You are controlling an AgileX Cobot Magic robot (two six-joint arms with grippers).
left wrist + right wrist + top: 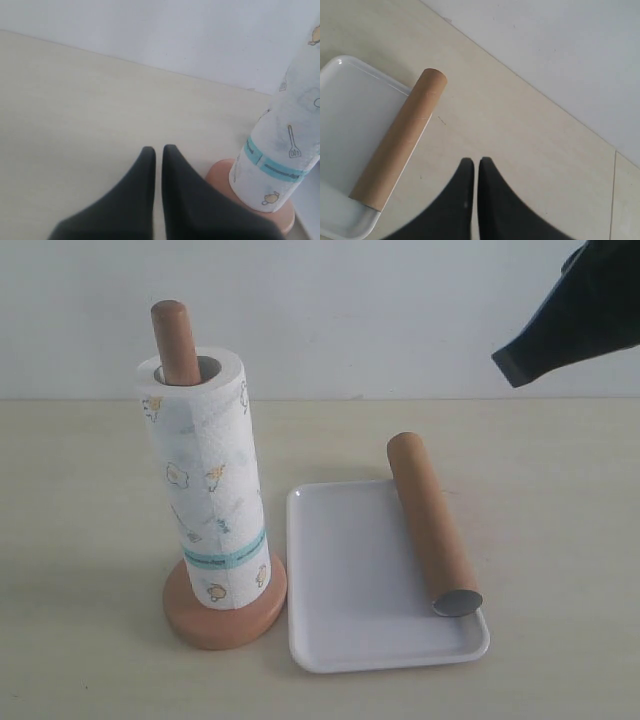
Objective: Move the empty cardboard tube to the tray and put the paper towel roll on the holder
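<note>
The paper towel roll (208, 490) stands upright on the wooden holder (225, 615), whose post (176, 340) pokes out of the core. The empty cardboard tube (432, 525) lies along the right rim of the white tray (350, 580), its far end jutting past the tray's back edge. My right gripper (512, 368) hangs high at the upper right, shut and holding nothing; its wrist view shows the tube (400, 137), the tray (350, 110) and the gripper (473, 161). My left gripper (157, 149) is shut and empty, near the roll (285, 155) and the holder's base (222, 175).
The pale wooden tabletop (90, 500) stretches out on both sides of the holder and the tray. A white wall (350, 310) stands behind the table's far edge. The left arm is out of the exterior view.
</note>
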